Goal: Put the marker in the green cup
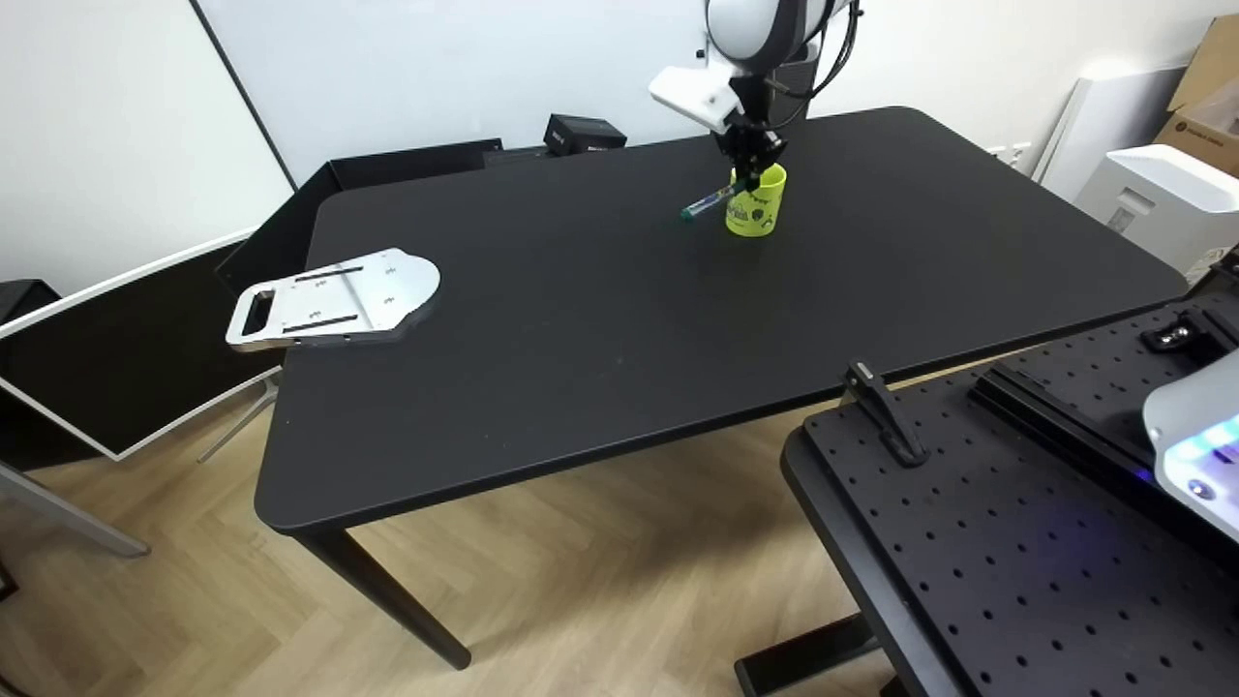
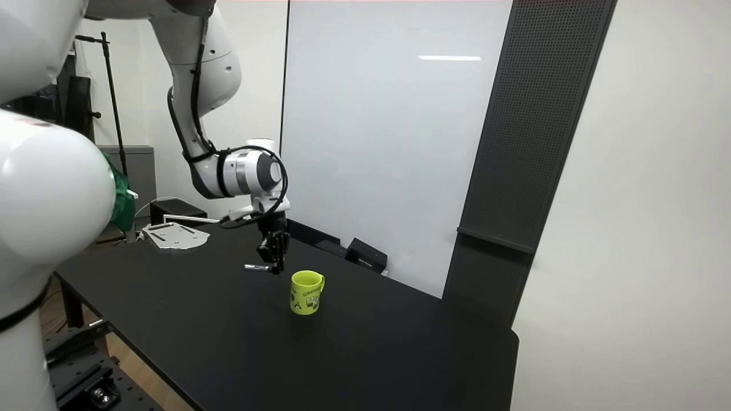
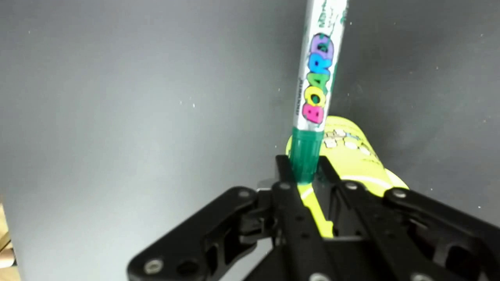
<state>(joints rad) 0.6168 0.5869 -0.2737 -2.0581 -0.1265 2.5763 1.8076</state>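
The marker shows in both exterior views (image 1: 711, 201) (image 2: 257, 268) and large in the wrist view (image 3: 318, 78), with a white printed barrel and a green end. My gripper (image 1: 750, 179) (image 2: 278, 265) (image 3: 304, 168) is shut on that green end. The marker sticks out sideways from the fingertips, roughly level, its free end away from the cup and off the table. The yellow-green cup (image 1: 753, 215) (image 2: 305, 294) (image 3: 351, 156) stands upright on the table, close beside the gripper. In the wrist view the fingers and marker hide part of the cup. Its inside is hidden there.
The black table (image 1: 542, 339) holds a flat white and grey plate (image 1: 339, 295) (image 2: 176, 236) at its far end, overhanging the edge. Black boxes (image 1: 584, 134) (image 2: 365, 255) stand behind the table's back edge by the whiteboard. A perforated black bench (image 1: 1007, 552) adjoins the table's front edge.
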